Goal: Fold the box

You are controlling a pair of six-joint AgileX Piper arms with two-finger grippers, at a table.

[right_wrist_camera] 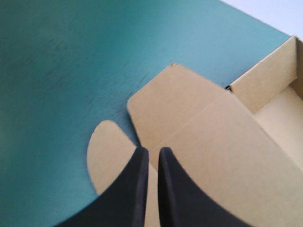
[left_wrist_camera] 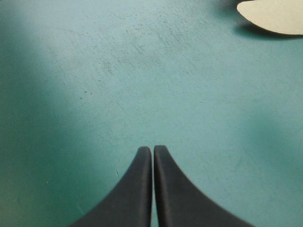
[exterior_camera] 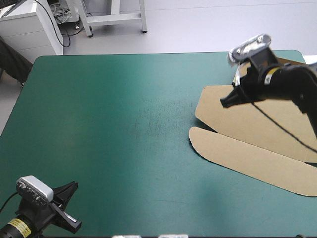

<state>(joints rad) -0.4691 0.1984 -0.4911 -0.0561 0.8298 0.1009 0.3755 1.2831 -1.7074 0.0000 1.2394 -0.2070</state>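
Note:
The brown box (exterior_camera: pixel 257 129) stands open at the table's right side with its flaps spread out, with a rounded flap (exterior_camera: pixel 237 153) toward the front and a raised wall (right_wrist_camera: pixel 265 78) at its far end. My right gripper (exterior_camera: pixel 225 101) hangs over the box's left corner with its fingers shut; in the right wrist view its tips (right_wrist_camera: pixel 152 150) sit above the crease between the rounded flap (right_wrist_camera: pixel 106 151) and the main panel (right_wrist_camera: pixel 213 137). My left gripper (exterior_camera: pixel 73 187) rests shut at the front left corner, over bare cover (left_wrist_camera: pixel 152 149). The flap's tip (left_wrist_camera: pixel 274 16) shows far ahead of it.
The teal-green cover (exterior_camera: pixel 124 124) stretches bare between the two grippers. The box reaches the table's right edge and runs out of the high view there.

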